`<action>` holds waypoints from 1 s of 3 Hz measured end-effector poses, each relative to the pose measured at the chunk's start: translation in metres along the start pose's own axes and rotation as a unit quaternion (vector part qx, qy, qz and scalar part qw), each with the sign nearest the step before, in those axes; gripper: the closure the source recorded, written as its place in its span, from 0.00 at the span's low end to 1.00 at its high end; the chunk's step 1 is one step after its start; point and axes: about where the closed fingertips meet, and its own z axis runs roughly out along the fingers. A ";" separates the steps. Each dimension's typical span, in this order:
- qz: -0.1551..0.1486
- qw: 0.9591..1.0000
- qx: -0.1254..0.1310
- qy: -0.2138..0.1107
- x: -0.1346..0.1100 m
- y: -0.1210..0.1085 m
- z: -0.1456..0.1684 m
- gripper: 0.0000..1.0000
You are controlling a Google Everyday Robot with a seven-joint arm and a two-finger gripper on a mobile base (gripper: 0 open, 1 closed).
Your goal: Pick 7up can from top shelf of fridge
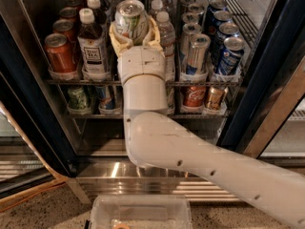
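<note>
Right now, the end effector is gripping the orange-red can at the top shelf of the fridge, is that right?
Not quite. The camera view shows the end effector gripping the 7up can, not the orange-red can, which stands at the left end of the top shelf. The rest is right.

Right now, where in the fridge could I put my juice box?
The steel floor under the lower rack, left of the arm, and the top shelf's right end, beside the blue cans, look bare. The rest of the top shelf is packed with bottles and cans. The gripper holds the 7up can above it.
</note>
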 end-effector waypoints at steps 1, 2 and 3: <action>0.021 0.996 -0.077 0.033 -0.008 0.010 -0.039 1.00; 0.011 0.989 -0.135 0.062 -0.013 0.012 -0.077 1.00; -0.014 0.980 -0.176 0.096 -0.009 0.010 -0.110 1.00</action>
